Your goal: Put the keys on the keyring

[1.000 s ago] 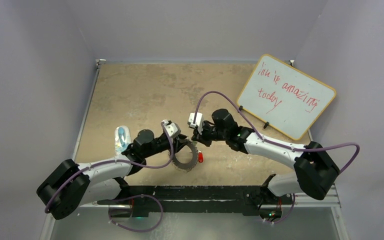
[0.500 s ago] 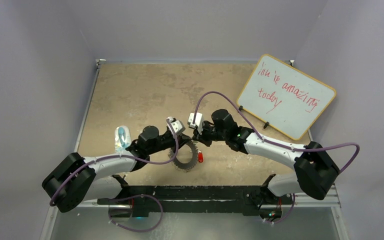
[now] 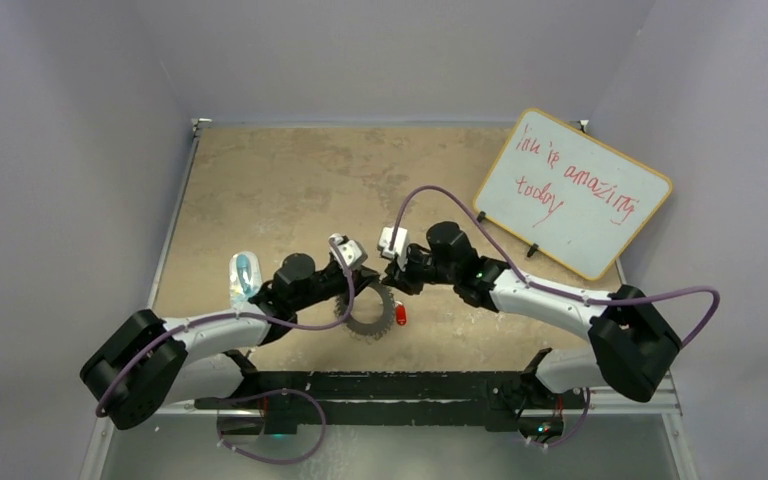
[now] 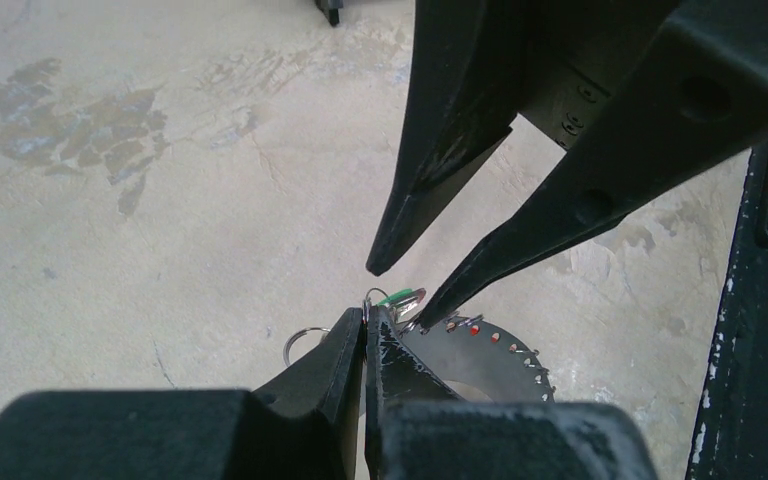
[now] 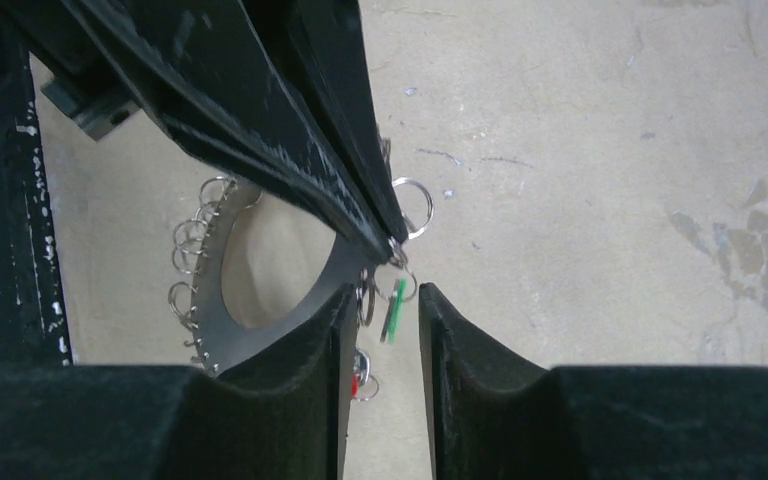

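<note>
The keyring [image 3: 368, 318], a flat silvery ring with small wire loops round its rim, is held up between both arms; it shows too as the keyring [image 4: 490, 352] and the keyring [image 5: 250, 335]. My left gripper [image 4: 367, 316] is shut on a small wire loop at its rim. Right beside that pinch hangs the green key [image 4: 402, 297]. My right gripper [image 5: 385, 295] is open, and the green key [image 5: 396, 308] dangles between its fingers without touching them. The red key [image 5: 355, 383] lies on the table below, also seen as the red key [image 3: 401, 316].
A whiteboard [image 3: 572, 193] leans at the back right. A clear bluish plastic object [image 3: 243, 275] lies left of the left arm. One small wire loop of the keyring shows above the tan tabletop by the left fingers. A dark rail [image 3: 380, 385] runs along the near edge.
My left gripper has shut on a rim loop. My right gripper's jaws have parted, leaving the green key hanging free between them.
</note>
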`<state>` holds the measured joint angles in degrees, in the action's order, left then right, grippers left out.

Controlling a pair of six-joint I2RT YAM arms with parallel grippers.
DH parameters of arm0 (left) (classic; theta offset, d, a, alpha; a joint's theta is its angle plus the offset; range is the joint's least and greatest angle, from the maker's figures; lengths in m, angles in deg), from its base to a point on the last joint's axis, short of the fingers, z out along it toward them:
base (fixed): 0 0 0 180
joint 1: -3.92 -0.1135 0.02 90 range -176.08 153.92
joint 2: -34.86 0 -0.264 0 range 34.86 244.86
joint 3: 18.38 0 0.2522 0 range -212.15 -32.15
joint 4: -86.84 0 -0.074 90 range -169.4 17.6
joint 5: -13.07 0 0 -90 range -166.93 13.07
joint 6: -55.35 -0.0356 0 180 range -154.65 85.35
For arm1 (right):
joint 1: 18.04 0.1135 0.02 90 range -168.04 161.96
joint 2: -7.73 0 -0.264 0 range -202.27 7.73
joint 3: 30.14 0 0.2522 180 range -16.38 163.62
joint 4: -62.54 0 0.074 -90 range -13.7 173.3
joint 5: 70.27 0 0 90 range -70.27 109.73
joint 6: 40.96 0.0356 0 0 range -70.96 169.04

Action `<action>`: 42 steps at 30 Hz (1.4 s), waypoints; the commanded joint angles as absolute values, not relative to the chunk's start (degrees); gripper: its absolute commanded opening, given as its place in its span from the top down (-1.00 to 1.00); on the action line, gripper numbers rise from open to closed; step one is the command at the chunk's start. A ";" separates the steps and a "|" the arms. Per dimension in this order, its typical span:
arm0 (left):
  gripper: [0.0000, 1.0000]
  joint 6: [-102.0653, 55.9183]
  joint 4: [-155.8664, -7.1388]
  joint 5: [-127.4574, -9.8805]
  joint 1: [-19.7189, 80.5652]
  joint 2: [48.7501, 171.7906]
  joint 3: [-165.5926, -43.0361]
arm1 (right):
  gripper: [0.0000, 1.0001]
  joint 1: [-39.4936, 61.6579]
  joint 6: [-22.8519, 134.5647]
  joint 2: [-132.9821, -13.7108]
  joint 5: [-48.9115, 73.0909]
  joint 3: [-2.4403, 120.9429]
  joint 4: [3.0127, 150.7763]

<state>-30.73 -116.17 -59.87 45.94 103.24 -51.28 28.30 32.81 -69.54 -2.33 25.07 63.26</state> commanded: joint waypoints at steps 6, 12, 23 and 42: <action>1.00 -30.36 -130.09 -60.77 46.03 97.02 -44.88 | 0.15 23.61 33.27 -62.86 -11.80 18.35 49.70; 1.00 -33.80 -143.40 -58.56 46.05 94.21 -37.65 | 0.15 22.81 29.72 -60.65 -20.85 17.76 46.53; 1.00 -40.06 -157.55 -52.24 46.02 94.71 -34.74 | 0.30 22.79 27.42 -62.93 -30.51 21.68 45.99; 1.00 -40.95 -163.51 -50.89 46.04 101.16 -32.89 | 0.67 22.82 27.67 -69.19 -31.99 22.79 42.13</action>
